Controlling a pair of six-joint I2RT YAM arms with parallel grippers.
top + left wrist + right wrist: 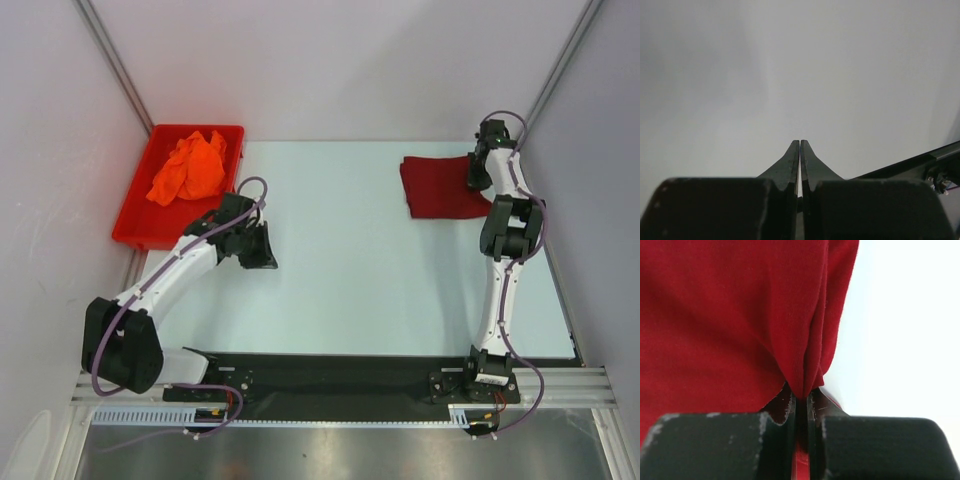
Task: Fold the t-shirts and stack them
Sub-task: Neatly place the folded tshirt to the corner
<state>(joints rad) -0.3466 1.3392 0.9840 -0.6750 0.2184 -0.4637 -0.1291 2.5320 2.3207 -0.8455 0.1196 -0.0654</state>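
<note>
The dark red t-shirt (pixel 438 187) lies folded into a flat rectangle at the back right of the table. My right gripper (pixel 478 176) is at its right edge, shut on a pinch of the dark red cloth (pixel 740 315); the fold runs down between the fingers (pixel 785 407). The bright orange t-shirt (pixel 188 167) lies crumpled in the red plastic bin (pixel 135 228) at the back left. My left gripper (pixel 262 250) hovers over bare table in front of the bin, shut and empty; its wrist view shows closed fingertips (pixel 800 150) over plain white table.
White walls enclose the table on the left, back and right. A black rail (pixel 330 375) with the arm bases runs along the near edge. The black rail also shows at the right of the left wrist view (pixel 920 162).
</note>
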